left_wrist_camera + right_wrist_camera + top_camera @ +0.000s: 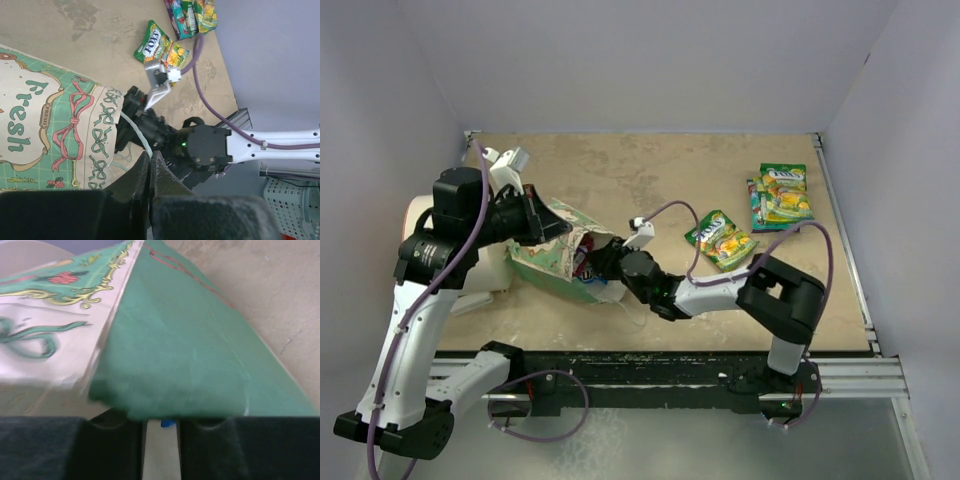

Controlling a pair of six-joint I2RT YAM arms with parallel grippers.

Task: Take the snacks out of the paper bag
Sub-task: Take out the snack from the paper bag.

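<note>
A: Is the left gripper [150, 162] clenched on the paper bag [60, 125], with the mouth facing the right gripper [161, 434]?
B: Yes. A blue wrapper [168, 423] shows between the right gripper's tips, but I can't tell if it's gripped. Pinch firmly and draw straight back, clear of the bag's green wall ahead.

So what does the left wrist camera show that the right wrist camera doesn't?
Only the left wrist view: the right arm reaching to the paper bag's mouth, a green-yellow packet and more packets on the table, the left tool closed at the string handle. Only the right wrist view: the bag's mint-green panel, a blue speck between the fingers of the right tool. Both: the bag and the tan table.
</note>
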